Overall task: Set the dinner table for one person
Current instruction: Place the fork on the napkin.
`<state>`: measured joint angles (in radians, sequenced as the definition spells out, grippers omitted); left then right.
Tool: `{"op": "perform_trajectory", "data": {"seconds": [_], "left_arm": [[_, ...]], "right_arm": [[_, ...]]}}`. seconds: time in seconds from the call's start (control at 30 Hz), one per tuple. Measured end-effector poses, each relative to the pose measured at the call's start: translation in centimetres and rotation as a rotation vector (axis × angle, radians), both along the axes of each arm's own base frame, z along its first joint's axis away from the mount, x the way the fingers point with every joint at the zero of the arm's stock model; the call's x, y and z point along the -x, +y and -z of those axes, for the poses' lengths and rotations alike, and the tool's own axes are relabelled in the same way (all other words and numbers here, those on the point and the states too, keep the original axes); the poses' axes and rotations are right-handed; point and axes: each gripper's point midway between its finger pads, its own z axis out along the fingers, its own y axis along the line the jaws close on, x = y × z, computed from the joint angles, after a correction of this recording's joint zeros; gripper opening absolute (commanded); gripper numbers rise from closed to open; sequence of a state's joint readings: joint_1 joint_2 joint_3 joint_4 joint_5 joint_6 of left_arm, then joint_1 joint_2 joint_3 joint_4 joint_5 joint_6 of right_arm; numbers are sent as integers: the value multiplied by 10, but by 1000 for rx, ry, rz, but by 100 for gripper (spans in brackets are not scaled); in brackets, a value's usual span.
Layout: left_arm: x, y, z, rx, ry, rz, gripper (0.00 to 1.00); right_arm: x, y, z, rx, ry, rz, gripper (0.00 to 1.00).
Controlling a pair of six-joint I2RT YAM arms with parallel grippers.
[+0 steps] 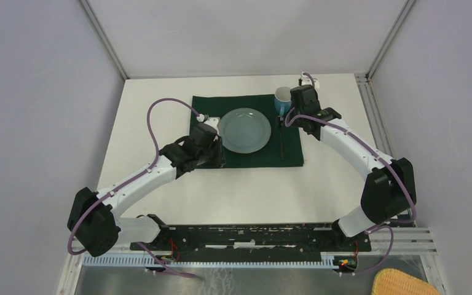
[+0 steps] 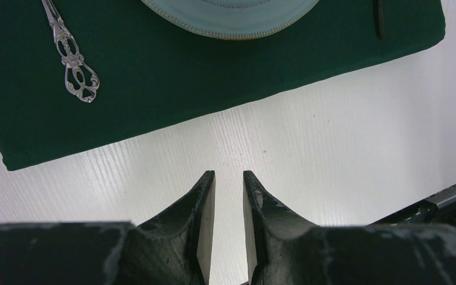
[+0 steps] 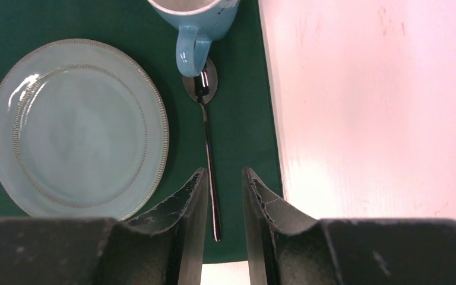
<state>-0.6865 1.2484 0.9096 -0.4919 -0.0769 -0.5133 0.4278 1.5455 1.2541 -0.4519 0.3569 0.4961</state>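
Observation:
The white dinner table [image 1: 160,110] carries a dark green cloth [image 1: 289,150]. A pale blue plate [image 1: 244,129] lies on the cloth's middle. A blue mug [image 1: 281,98] stands at its far right corner, with a dark spoon [image 1: 281,140] lying below it. My left gripper [image 1: 212,153] hovers at the cloth's near left edge, open and empty [image 2: 228,178]. An ornate silver utensil handle [image 2: 74,68] lies on the cloth left of the plate [image 2: 231,18]. My right gripper [image 1: 296,114] is open and empty [image 3: 222,175], above the spoon [image 3: 208,142] and near the mug [image 3: 196,27].
Grey walls with metal frame rails enclose the table on three sides. The arms' base rail [image 1: 252,236] runs along the near edge. A woven yellow basket [image 1: 405,284] sits off the table at the bottom right.

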Motion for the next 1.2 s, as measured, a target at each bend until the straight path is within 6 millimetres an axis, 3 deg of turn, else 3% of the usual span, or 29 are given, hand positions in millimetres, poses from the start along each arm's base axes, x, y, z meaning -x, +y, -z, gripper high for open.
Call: {"op": "perform_trajectory", "data": {"seconds": [0.2, 0.4, 0.77, 0.97, 1.2], "left_arm": [[0, 0, 0, 0, 0, 0, 30], [0, 0, 0, 0, 0, 0, 31], [0, 0, 1, -1, 1, -1, 30], [-1, 0, 4, -9, 10, -1, 30], [-1, 0, 7, -15, 18, -1, 30]], "right_arm": [[6, -5, 17, 17, 42, 3, 27], [9, -2, 58, 42, 131, -6, 27], [6, 8, 111, 50, 240, -36, 26], [6, 12, 126, 44, 269, -50, 26], [1, 17, 124, 34, 256, -57, 26]]}}
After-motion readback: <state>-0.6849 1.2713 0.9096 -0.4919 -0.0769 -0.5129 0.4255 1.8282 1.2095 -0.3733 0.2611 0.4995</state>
